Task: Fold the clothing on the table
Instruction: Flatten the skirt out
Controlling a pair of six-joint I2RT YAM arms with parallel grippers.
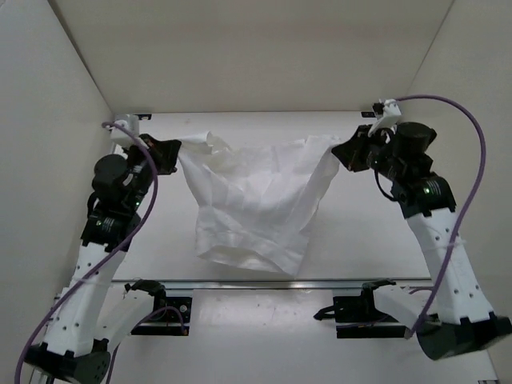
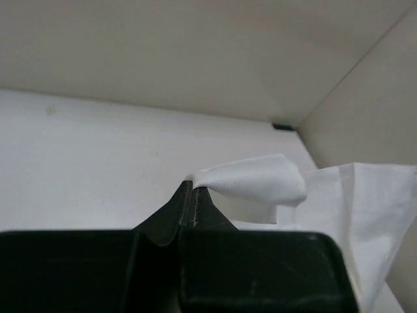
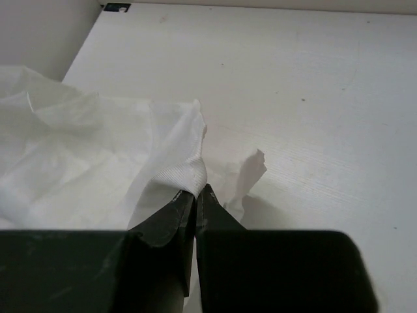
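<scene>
One table [image 1: 360,232]: carries the lower hem, which lies near the rail [image 1: 240,282].
clothing [image 1: 252,212]: slung between my two grippers, top corners lifted and pulled apart, middle sagging. I judge this spread is meant to flatten it for a fold.
left gripper [image 1: 174,152]: pinched fully closed on the left corner.
right gripper [image 1: 342,152]: clamped tight on the right corner.

Clothing [image 1: 252,208] mid-table [image 1: 368,232], strung between left gripper [image 1: 177,150] far-left and right gripper [image 1: 341,152] far-right; rail [image 1: 256,282] along near edge.
</scene>
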